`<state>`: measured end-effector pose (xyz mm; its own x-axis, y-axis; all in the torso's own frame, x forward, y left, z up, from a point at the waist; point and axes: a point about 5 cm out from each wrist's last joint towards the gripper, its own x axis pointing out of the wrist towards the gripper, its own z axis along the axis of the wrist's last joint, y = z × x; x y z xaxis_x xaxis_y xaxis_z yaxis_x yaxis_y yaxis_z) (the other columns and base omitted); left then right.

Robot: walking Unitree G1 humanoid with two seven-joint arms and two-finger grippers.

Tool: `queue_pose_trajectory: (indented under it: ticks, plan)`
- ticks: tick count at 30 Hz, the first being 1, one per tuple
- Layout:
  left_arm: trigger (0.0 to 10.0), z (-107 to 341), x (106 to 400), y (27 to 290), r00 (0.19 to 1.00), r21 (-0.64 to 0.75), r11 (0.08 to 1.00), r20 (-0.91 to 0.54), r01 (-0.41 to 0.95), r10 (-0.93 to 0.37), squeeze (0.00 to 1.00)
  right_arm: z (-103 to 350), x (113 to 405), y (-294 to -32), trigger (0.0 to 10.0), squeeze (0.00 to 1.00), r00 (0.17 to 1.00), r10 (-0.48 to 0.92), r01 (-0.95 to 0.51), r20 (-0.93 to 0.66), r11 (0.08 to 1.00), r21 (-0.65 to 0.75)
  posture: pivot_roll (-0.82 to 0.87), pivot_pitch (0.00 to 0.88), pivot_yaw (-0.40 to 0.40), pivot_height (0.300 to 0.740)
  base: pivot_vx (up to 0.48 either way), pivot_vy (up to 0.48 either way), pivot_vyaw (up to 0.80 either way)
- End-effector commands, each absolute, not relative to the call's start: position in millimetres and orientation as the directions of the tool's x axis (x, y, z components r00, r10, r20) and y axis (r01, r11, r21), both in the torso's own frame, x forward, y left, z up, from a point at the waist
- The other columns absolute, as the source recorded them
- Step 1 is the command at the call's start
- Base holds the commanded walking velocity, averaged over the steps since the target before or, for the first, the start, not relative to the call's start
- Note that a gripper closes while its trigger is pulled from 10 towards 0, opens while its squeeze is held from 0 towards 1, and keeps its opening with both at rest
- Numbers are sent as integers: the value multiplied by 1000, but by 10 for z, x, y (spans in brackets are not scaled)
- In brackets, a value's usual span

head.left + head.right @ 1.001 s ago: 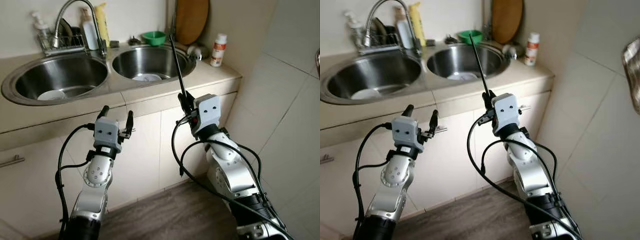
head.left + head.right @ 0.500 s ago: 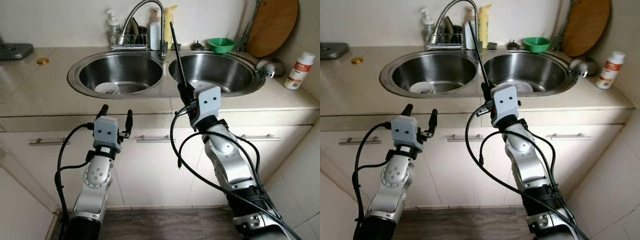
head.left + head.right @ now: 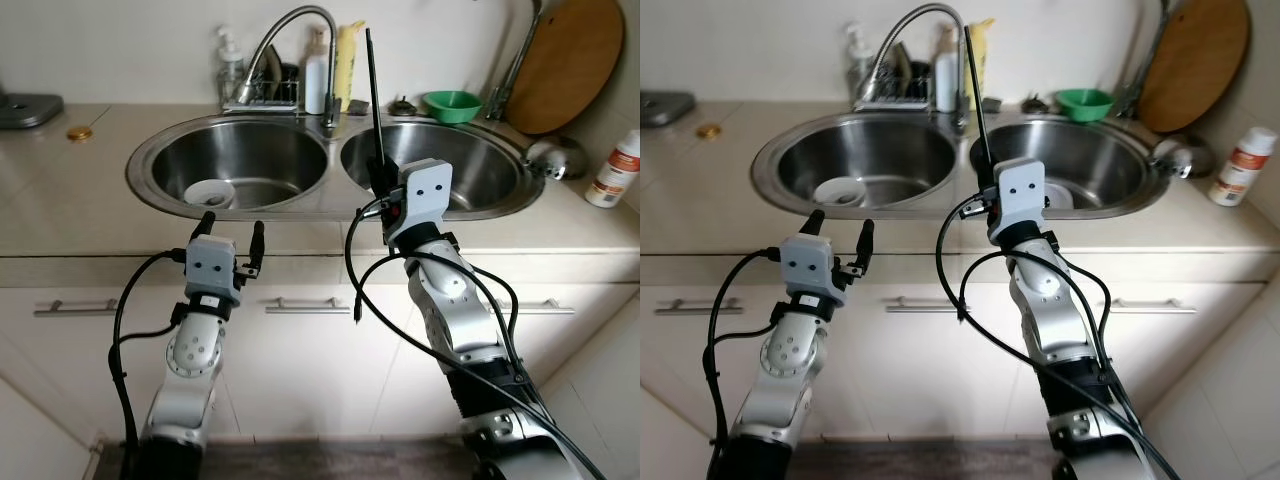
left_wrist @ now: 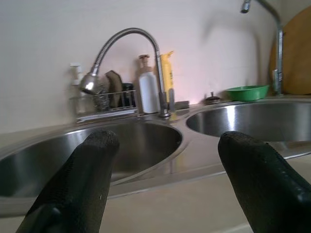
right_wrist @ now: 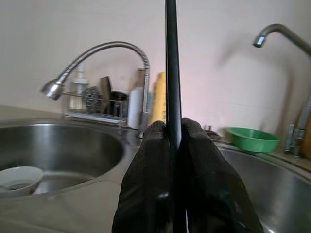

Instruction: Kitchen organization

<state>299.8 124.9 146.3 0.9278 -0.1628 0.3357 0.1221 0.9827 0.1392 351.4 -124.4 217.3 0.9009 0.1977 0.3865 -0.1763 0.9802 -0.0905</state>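
Note:
My right gripper (image 3: 379, 183) is shut on a long thin black rod (image 3: 373, 100), which stands nearly upright in front of the double sink (image 3: 335, 195). In the right wrist view the rod (image 5: 170, 58) rises straight from between the closed fingers (image 5: 150, 160). My left gripper (image 3: 233, 222) is open and holds nothing, level with the counter's front edge, before the left basin. The left wrist view looks between its fingertips (image 4: 99, 145) across both basins. A white bowl (image 3: 210, 191) lies in the left basin and a white plate (image 3: 1058, 195) in the right.
A curved faucet (image 3: 290, 25), a wire rack (image 3: 262, 95) with bottles and a yellow bottle (image 3: 349, 60) stand behind the sink. A green bowl (image 3: 452, 102), a round wooden board (image 3: 580, 60) and a white bottle (image 3: 612, 170) are at the right. Cabinet doors with handles (image 3: 300, 305) lie below.
The whole view has swung round to face the sink squarely, so the camera moved. Both arms keep their pose, and the right gripper still holds the rod upright.

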Motion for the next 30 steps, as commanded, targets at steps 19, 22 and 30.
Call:
queue_pose_trajectory:
  ticks: [19, 22, 30]
  plan:
    - [10000, 1556, 3021, 1330, 920, 160, 983, 364, 95, -148, 0, 2329, 3537, -1101, 0, 0, 860, 237, -212, 451, 972, -106, 81, 0, -20, 740, 272, 0, 203]
    - [10000, 1559, 3021, 1330, 919, 162, 982, 365, 95, -149, 0, 2341, 3545, -1121, 0, 0, 860, 217, -202, 461, 976, -81, 84, 0, -19, 740, 256, 0, 533]
    - [10000, 1558, 3019, 1328, 918, 163, 982, 365, 100, -154, 0, 2357, 3608, -1199, 0, 0, 868, 191, -171, 458, 982, -85, 86, 0, -19, 740, 216, 0, 0]
